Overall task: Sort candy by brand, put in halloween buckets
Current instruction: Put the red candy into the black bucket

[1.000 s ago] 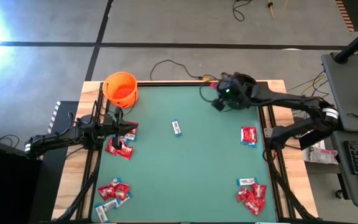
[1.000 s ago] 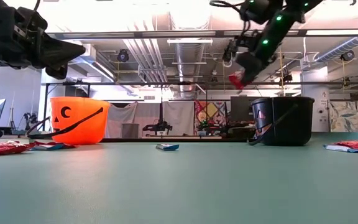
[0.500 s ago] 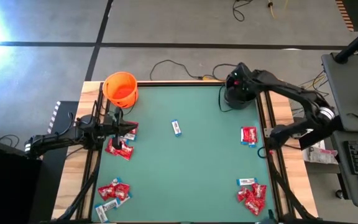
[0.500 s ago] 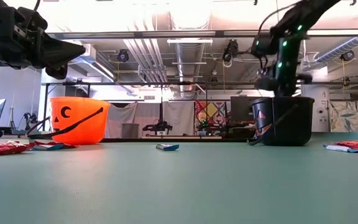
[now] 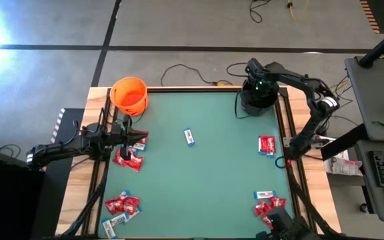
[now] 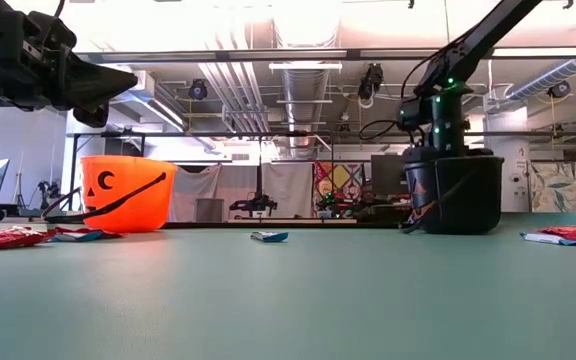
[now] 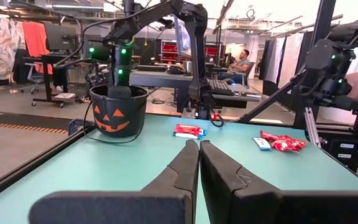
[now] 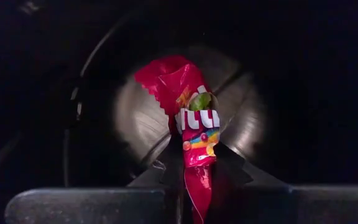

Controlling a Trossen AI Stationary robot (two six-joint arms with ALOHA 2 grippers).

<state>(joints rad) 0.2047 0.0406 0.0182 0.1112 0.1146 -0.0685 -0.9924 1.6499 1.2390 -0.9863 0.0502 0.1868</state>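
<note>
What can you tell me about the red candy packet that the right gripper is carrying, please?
The red candy packet is a crinkly, glossy wrapper with a zigzag-cut end, white lettering and a rainbow band. It is pinched between the fingers of the right gripper, which hold its one end while the rest sticks out past them. It hangs inside the black bucket, above the pale round bottom, not yet released. The bucket stands at the table's far right corner, and the packet is hidden from the high and low views.
</note>
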